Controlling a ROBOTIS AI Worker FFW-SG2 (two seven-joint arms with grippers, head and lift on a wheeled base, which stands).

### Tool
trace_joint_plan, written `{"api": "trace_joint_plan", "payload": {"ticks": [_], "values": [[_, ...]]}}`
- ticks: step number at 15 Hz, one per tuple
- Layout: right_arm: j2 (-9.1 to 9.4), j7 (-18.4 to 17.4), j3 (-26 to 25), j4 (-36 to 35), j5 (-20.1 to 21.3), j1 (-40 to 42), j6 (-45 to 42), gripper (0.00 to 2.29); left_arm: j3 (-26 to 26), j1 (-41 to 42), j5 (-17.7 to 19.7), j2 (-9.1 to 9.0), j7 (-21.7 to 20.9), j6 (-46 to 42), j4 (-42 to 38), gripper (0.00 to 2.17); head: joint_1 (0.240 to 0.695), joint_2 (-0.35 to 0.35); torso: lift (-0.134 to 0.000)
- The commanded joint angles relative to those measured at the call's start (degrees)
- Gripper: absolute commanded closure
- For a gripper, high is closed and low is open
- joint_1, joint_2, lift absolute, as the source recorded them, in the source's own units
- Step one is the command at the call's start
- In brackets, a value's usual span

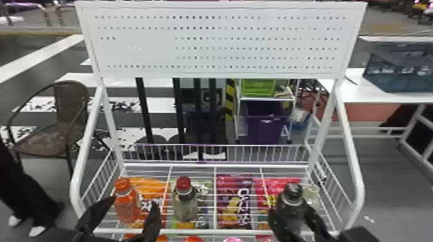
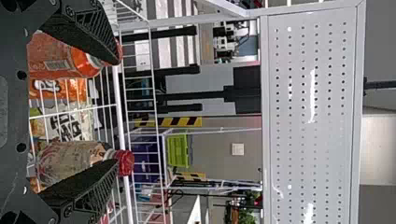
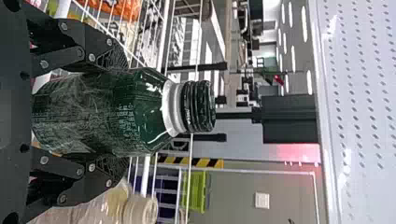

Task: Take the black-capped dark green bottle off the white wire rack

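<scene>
Rack's front edge (image 1: 199,231) seemingly near green bottle (image 1: 292,207)

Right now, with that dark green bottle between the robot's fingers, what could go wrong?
The dark green bottle might slip or turn, as its rounded sides are held only by the right fingers on two opposite sides. The pale-capped bottle stands close beside it and could get knocked as the arm lifts. The left fingers are spread near the orange-capped bottle, so a stray move there might tip it.
</scene>
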Motion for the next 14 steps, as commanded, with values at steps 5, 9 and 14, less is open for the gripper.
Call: {"api": "trace_joint_plan", "payload": {"ticks": [5, 9, 14], "values": [[0.64, 1.2, -9.8, -10.7, -2.3, 17.2, -14.2, 1.39, -0.5, -0.6, -0.1, -0.04, 0.1, -0.6, 0.9, 0.14, 0.499, 0.000, 0.000], [2.22, 2.5, -15.6, -12.6, -4.9, 23.0, -19.3, 1.39, -0.5, -0.9, 0.1, -0.04, 0.1, -1.1, 1.5, 0.14, 0.499, 0.000, 0.000], [4.24, 5.0, -18.5, -13.5, -6.2, 23.4, -19.1, 1.39, -0.4, -0.8, 0.2, -0.12, 0.2, -1.3, 1.0, 0.14, 0.499, 0.000, 0.000]]}}
